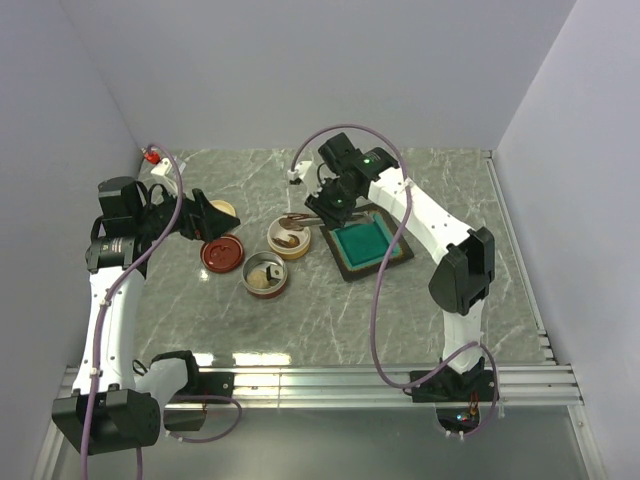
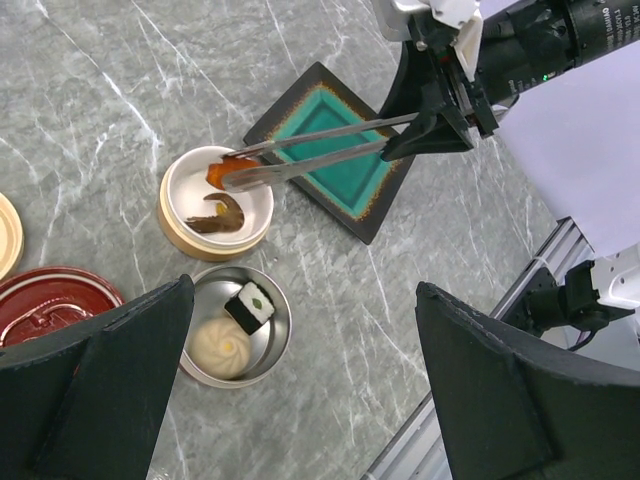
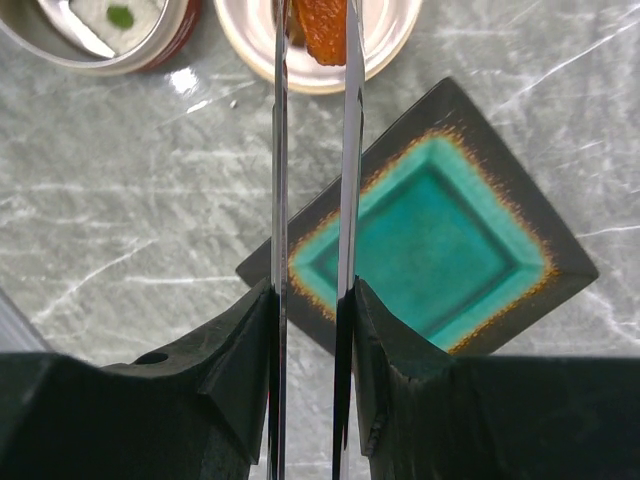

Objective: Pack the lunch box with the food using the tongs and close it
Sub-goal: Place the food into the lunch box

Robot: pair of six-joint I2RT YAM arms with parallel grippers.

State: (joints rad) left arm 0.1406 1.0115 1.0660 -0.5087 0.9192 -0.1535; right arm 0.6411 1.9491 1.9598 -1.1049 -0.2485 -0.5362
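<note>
The right hand (image 3: 312, 295) is partly closed on the tongs (image 3: 349, 150). Its two pads press the thin arms inward near the joined end, so that the squeeze carries out to the tips. The arms reach left across the teal tray (image 3: 440, 240) and pinch the orange-red piece (image 2: 228, 168) at the rim of the cream bowl (image 2: 190, 190), just left of the tray. Whether the piece touches the bowl cannot be told. The dark brown lump (image 2: 218, 212) already lies in that bowl. The metal tin (image 2: 212, 296) stands beside the bowl, nearer and to the left. It holds the pale round piece (image 2: 222, 345) and the white cube (image 2: 250, 305). The red lid (image 2: 50, 305) lies flat on the tabletop (image 1: 330, 320) left of the tin, probably set aside so that both containers stay open for filling. The left hand (image 2: 305, 330) is spread wide and grips nothing. It hangs near the tin's left side, apparently waiting to handle the lid. Packing appears close to done, and closing has not yet begun.
</note>
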